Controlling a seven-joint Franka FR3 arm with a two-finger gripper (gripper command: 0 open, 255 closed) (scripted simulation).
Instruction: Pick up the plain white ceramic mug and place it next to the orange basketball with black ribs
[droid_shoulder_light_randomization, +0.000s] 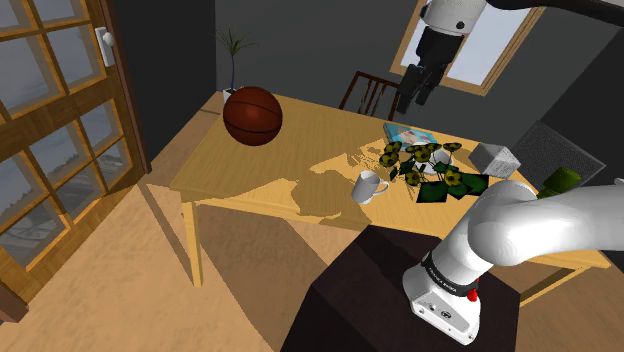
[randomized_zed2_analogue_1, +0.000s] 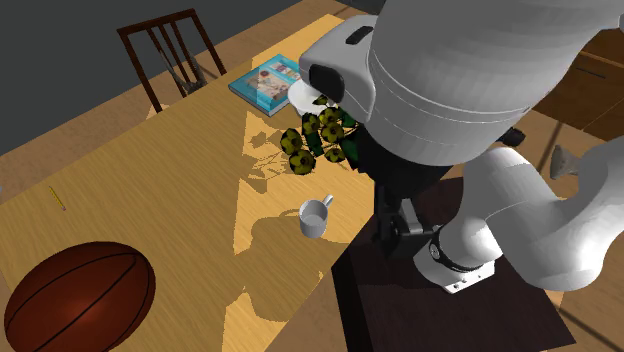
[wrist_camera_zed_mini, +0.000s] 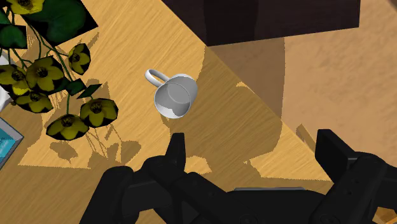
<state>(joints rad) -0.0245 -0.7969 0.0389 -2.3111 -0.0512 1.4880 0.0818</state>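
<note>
The white mug (droid_shoulder_light_randomization: 368, 187) stands upright near the table's (droid_shoulder_light_randomization: 290, 160) front edge, handle toward the flowers. In the second exterior view the mug (randomized_zed2_analogue_1: 316, 218) sits by the table edge, close to my stand. The orange basketball (droid_shoulder_light_randomization: 252, 115) with black ribs rests at the far left end of the table in the shoulder view, and the ball (randomized_zed2_analogue_1: 80, 295) is well apart from the mug. My gripper (droid_shoulder_light_randomization: 418, 100) hangs high above the table, open and holding nothing. In the wrist view the gripper (wrist_camera_zed_mini: 253, 153) has its fingers wide apart, and the mug (wrist_camera_zed_mini: 175, 97) lies far below, beyond the fingertips.
A bunch of yellow flowers (droid_shoulder_light_randomization: 430, 165) with dark leaves lies just behind the mug. A blue book (droid_shoulder_light_randomization: 410, 135), a grey box (droid_shoulder_light_randomization: 497, 158) and a green object (droid_shoulder_light_randomization: 560, 182) sit further back. A wooden chair (droid_shoulder_light_randomization: 370, 95) stands behind the table. Glazed door at the shoulder view's left.
</note>
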